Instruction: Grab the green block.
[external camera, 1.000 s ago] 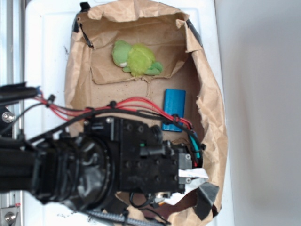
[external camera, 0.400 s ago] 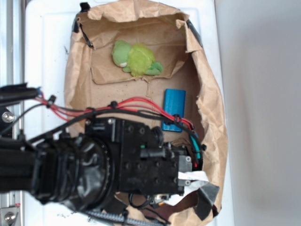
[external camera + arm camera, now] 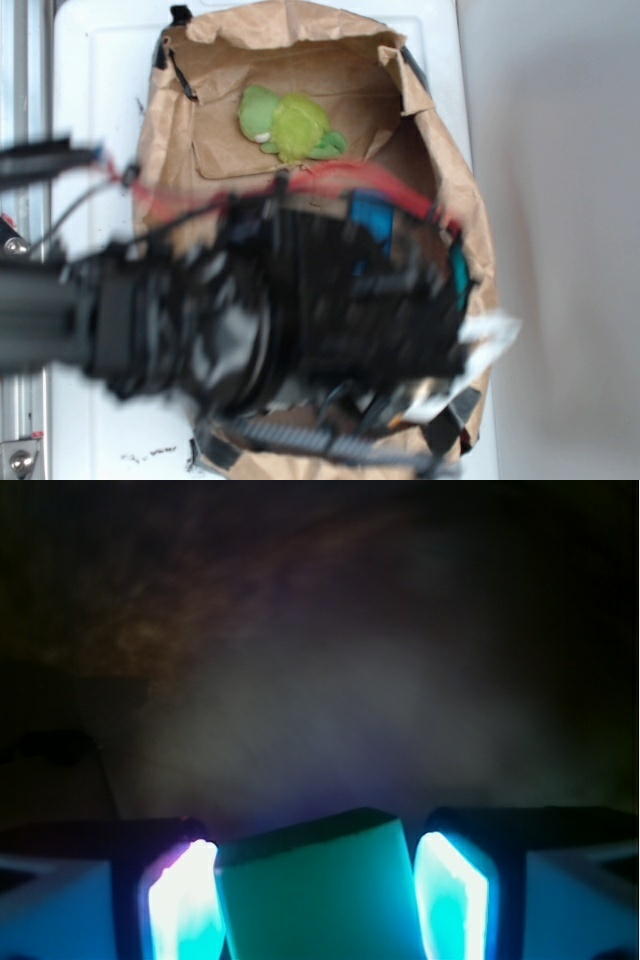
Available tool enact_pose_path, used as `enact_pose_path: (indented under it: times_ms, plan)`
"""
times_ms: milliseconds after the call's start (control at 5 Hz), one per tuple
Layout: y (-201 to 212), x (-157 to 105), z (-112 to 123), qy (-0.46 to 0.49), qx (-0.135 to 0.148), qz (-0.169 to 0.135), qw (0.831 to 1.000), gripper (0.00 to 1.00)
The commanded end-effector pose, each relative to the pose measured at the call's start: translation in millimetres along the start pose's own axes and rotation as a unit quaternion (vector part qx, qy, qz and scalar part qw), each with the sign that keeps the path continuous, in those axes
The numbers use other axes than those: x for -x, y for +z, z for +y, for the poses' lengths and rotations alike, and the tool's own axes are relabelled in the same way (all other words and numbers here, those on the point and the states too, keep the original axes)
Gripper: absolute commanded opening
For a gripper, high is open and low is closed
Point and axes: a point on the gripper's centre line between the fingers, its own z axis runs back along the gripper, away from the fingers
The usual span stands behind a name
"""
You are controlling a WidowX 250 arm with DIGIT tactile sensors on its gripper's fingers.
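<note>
Wrist view: green block (image 3: 315, 885) sits between the two glowing fingers (image 3: 182, 905), both pads right up against its sides, so the jaws look clamped on it. Colour is washed to pale mint by the lighting, but shape and flat faces fit the block. Beyond it only dark, blurry brown, probably bag paper; nothing else readable. Exterior view: arm (image 3: 250, 320) is heavily motion-smeared and now covers more of the bag's (image 3: 300, 60) middle than 0.4 s ago, when it was sharp and sitting low in the bag's near end. So it has just started a fast move, most likely a lift or retract with the block in hand. Gripper (image 3: 470, 345) itself is a smear near the bag's right rim; can't read the jaws from this view, and the block isn't visible here. Blue block (image 3: 372, 212) now half hidden under the arm and red cables, apparently unmoved. Plush toy (image 3: 290, 125) at the far end, unchanged, well clear. Judgement: grasp is made, task essentially done provided the grip holds through this fast motion; slip is the main risk.
</note>
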Motion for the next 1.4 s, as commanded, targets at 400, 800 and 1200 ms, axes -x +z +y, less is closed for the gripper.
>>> enact_pose_path:
  times_ms: [400, 800, 1200]
  plan:
    - [89, 65, 29, 0.331, -0.071, -0.102, 0.935, 0.00]
    - [88, 38, 16, 0.387, -0.115, -0.074, 0.912, 0.00]
    - [103, 27, 7, 0.386, -0.110, -0.084, 0.912, 0.00]
